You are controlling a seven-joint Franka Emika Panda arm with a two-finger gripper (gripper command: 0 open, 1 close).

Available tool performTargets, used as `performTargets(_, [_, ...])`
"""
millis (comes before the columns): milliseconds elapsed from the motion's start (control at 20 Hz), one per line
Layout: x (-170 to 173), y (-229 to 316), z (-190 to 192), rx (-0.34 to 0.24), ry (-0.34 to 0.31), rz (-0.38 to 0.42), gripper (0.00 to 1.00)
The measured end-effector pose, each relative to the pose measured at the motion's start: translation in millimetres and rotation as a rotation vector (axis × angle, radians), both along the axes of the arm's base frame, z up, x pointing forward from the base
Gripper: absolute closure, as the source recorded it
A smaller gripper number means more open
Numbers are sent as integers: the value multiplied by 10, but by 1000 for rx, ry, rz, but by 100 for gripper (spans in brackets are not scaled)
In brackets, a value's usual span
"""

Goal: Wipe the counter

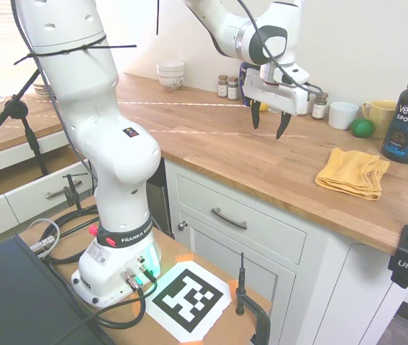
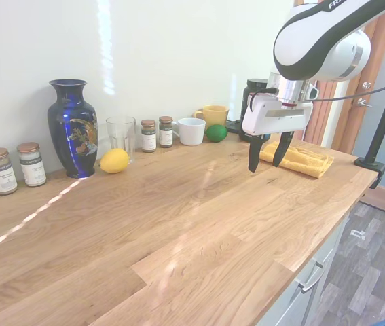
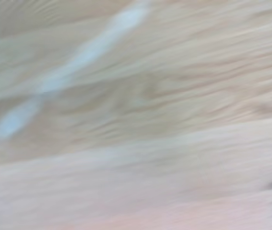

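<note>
Counter (image 1: 211,140) planks running lengthwise along wall, fingers (image 1: 268,121) spread, empty, above it

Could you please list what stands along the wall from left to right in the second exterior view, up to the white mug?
Two spice jars → blue vase → lemon → clear glass → two more spice jars → white mug.
</note>
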State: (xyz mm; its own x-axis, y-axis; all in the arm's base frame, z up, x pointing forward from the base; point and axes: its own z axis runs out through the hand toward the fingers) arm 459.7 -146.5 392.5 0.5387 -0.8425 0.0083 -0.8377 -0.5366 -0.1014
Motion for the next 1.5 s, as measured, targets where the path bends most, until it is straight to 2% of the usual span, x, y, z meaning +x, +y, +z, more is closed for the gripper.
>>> performTargets(800, [210,-1553,-50,-28,21,-135,0])
performTargets(1200, [361,-1878,-73,-53,15,-162,0])
performTargets(1500, [477,-1988,-303,-41,36,-165,0])
